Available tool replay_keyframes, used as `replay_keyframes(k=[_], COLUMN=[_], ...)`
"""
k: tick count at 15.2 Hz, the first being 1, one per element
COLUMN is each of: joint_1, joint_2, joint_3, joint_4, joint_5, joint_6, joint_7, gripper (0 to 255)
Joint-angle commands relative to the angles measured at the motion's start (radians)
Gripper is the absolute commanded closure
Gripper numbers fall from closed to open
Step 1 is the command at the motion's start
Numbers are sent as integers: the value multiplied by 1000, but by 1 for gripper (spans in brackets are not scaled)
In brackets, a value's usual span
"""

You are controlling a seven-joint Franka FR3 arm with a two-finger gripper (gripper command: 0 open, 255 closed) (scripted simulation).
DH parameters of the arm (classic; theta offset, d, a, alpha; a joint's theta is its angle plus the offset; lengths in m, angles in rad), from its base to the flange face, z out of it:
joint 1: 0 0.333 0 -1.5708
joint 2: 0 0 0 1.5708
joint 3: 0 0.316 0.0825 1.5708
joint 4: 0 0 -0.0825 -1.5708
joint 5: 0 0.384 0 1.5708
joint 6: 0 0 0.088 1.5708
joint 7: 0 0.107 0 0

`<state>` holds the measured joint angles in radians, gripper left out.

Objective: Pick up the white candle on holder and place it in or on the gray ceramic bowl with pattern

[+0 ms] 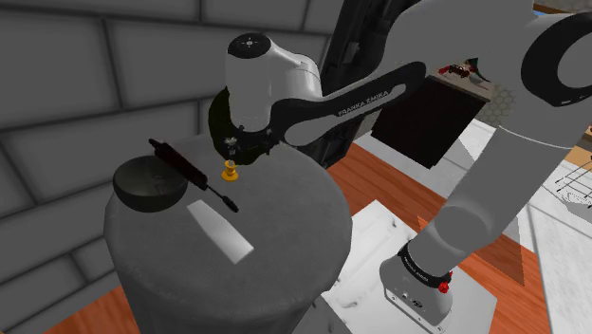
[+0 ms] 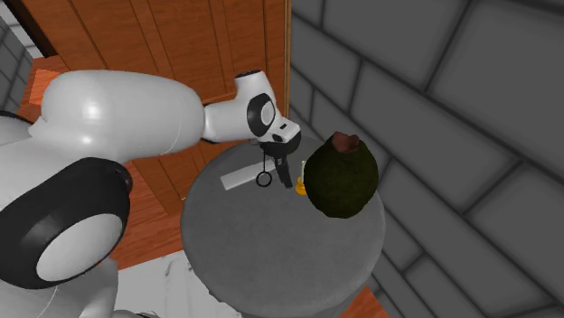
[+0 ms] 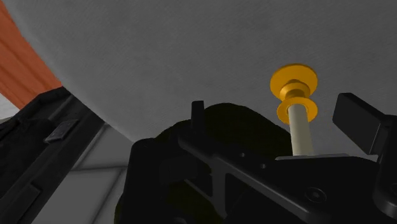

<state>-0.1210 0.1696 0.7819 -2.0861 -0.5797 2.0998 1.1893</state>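
The candle [image 1: 230, 171] is a thin white stick in an orange holder, standing upright on the round grey table [image 1: 285, 247]. My black gripper [image 1: 231, 154] hangs right above it. In the wrist view the candle [image 3: 299, 124] rises between my open fingers, nearer one fingertip [image 3: 357, 116] than the other, and neither touches it. The dark patterned bowl [image 1: 147, 185] sits near the table's rim at the shoulder view's left. From the second exterior view a dark green round object [image 2: 341, 176] lies just right of the candle [image 2: 296, 187] and the gripper [image 2: 289, 172].
A black long-handled tool [image 1: 190, 174] lies between bowl and candle. A flat white slab [image 1: 220, 231] lies toward the table's front. A grey block wall stands behind the table. Wooden floor [image 1: 398, 190] surrounds it.
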Motion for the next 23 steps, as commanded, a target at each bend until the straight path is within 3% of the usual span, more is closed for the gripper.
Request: replay_keyframes(k=[1,4,12,20,21,23], joint_1=[46,133,134,134,134,134], joint_2=[105,246,300,300,300,300], joint_3=[-18,-68,-108,-108,-108,-108], joint_4=[74,202,184,184,184,184], joint_5=[-102,-212,-270,-270,-270,-270], joint_6=[-27,-76,-16,-16,-16,-16], joint_7=[100,198,228,227,227,227], gripper=[0,0,0,0,255,255])
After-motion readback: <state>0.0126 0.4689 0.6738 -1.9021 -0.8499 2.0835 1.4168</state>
